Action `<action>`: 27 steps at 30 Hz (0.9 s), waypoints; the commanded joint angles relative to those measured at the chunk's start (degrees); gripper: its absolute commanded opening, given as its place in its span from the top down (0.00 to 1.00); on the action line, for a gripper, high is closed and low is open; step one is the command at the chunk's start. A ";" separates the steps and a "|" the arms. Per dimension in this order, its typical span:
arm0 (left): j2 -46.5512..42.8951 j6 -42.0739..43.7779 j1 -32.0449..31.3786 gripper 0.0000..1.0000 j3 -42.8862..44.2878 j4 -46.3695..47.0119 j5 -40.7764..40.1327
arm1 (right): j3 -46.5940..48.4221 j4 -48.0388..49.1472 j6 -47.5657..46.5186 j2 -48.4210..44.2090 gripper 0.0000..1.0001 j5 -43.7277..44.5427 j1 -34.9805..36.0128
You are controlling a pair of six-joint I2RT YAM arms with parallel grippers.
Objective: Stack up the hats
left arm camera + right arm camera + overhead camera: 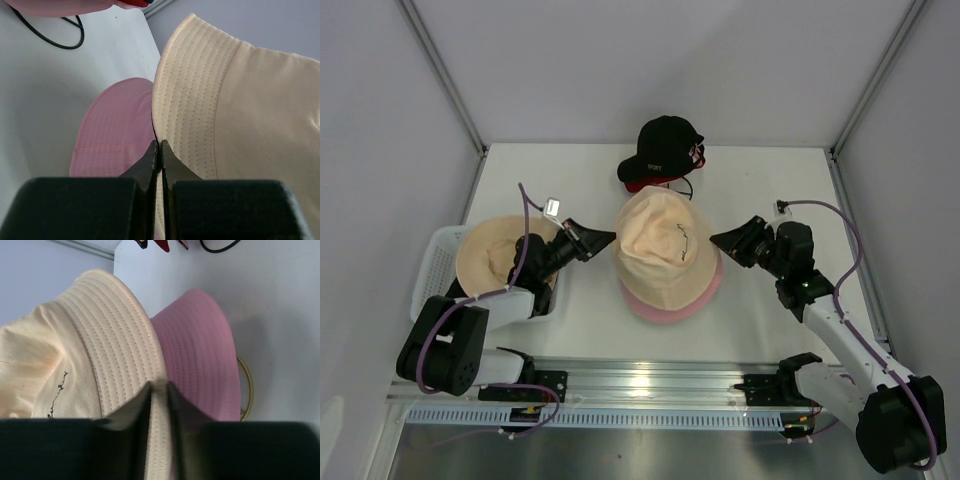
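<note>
Left gripper (611, 237) is level with the right one, jaws together, pinched on the left brim of the cream hat (665, 245). Right gripper (714, 240) is at its right brim, fingers either side of the fabric. It looks clamped, though we can't confirm a full bite. Cream hat is held over the pink hat (670, 306), a bit toward the back. Bare table (590, 330) on its near side. Basket (432, 265) with the beige hat (492, 255) lies to its left, nearer our left arm. Black cap (660, 148) is just beyond it.
</note>
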 commanded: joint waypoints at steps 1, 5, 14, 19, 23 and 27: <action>-1.59 2.38 -0.84 0.99 0.21 1.38 -0.18 | -0.71 4.40 1.21 -1.15 0.88 -0.90 0.25; -2.73 2.65 -1.19 0.99 0.38 -0.89 -0.44 | -0.71 4.14 0.95 -1.32 1.00 -1.16 0.08; -17.75 7.65 -1.28 0.99 5.30 -25.21 -4.83 | 4.20 -0.25 -1.86 -4.13 1.00 -1.07 0.08; -23.38 10.73 -1.98 0.99 8.11 -39.38 -10.90 | 6.32 -2.28 -3.18 -4.23 1.00 -1.51 0.43; -20.94 9.42 -2.16 0.99 7.33 -42.22 -12.05 | 6.85 -2.55 -3.27 -1.59 1.00 -2.56 0.69; -17.07 7.31 -2.51 0.99 6.28 -43.44 -14.32 | 7.55 -5.25 -4.23 0.78 1.00 -1.08 1.31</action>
